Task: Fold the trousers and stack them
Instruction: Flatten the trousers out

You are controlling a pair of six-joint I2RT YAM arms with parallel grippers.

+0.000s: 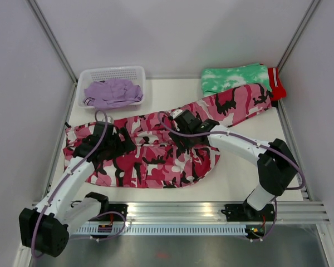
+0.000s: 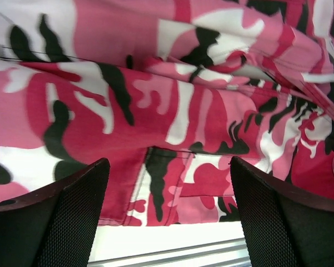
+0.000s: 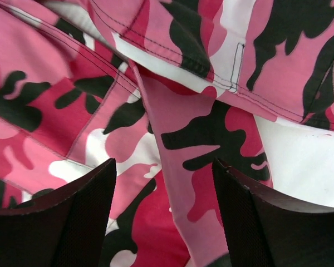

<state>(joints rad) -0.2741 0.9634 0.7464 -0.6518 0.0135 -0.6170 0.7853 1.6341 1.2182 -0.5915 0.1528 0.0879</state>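
The pink, white and black camouflage trousers [image 1: 156, 150] lie spread and rumpled across the table, one leg [image 1: 242, 103] stretching to the back right. The plain lilac trousers [image 1: 112, 92] lie bunched in a white basket [image 1: 138, 72] at the back left. My left gripper [image 1: 114, 146] is open over the trousers' left part; in its wrist view its gripper [image 2: 170, 214] hangs above the cloth's near hem [image 2: 172, 211]. My right gripper [image 1: 183, 139] is open over the trousers' middle; in its wrist view its gripper [image 3: 164, 219] stands over a fold of cloth [image 3: 211, 139], holding nothing.
A green-and-white tie-dye folded garment [image 1: 234, 78] lies at the back right with a red folded garment [image 1: 277, 83] beside it. Grey walls close in the table [image 1: 239, 178] on three sides. A metal rail [image 1: 211, 211] runs along the near edge.
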